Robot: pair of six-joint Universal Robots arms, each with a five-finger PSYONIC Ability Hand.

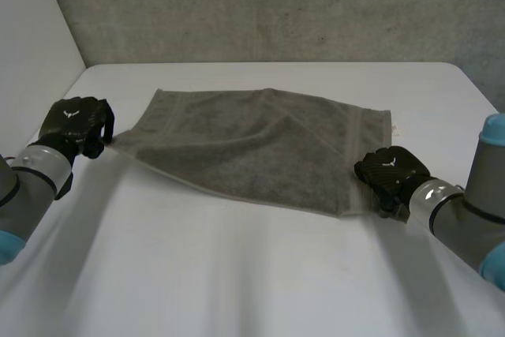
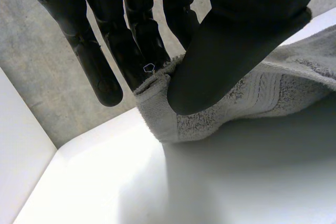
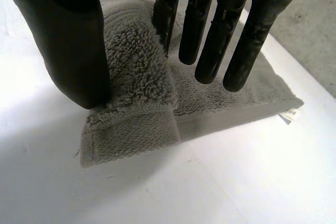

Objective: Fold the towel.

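**Left hand** [image 1: 75, 125]: positioned at the towel's left corner, near the left side of the white table [image 1: 237, 274]. In the left wrist view, the thumb [image 2: 226, 51] and fingers [image 2: 139, 40] pinch that corner and hold it clear of the table.

**Towel** [image 1: 252, 151]: grey terry, spread across the middle of the table between the 2 hands, with 1 diagonal crease.

**Right hand** [image 1: 390, 170]: positioned at the towel's near right corner. In the right wrist view, thumb and fingers clamp a raised ridge of cloth. A small white label [image 3: 289, 114] protrudes from the hem past the fingers.
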